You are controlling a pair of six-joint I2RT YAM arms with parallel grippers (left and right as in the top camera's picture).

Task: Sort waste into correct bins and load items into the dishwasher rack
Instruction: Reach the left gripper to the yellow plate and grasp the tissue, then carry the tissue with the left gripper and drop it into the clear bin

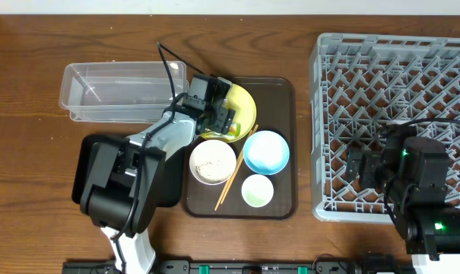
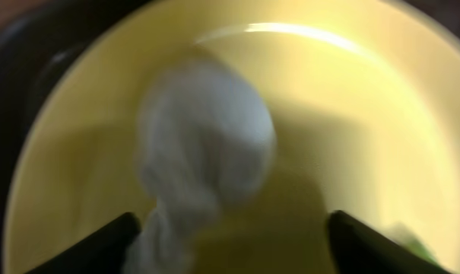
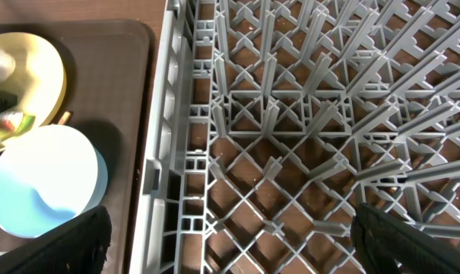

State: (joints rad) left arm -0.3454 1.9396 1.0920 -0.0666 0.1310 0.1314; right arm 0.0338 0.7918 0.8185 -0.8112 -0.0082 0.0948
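My left gripper (image 1: 220, 116) is open and hovers low over the yellow plate (image 1: 246, 103) on the brown serving tray. In the left wrist view the crumpled white tissue (image 2: 203, 144) lies on the plate (image 2: 351, 114), next to the left finger of the open jaws (image 2: 230, 243). A bit of the green-yellow wrapper (image 2: 404, 236) shows by the right finger. My right gripper (image 1: 366, 164) is open and empty above the left part of the grey dishwasher rack (image 1: 397, 84). The right wrist view shows the rack (image 3: 306, 114) under the open jaws (image 3: 230, 243).
The brown serving tray (image 1: 284, 99) also holds a light blue bowl (image 1: 266, 151), a white bowl with dark crumbs, a pale green cup (image 1: 257, 190) and chopsticks (image 1: 237, 171). The clear tub (image 1: 115, 91) stands at the back left. The black tray (image 1: 85, 164) lies under the left arm.
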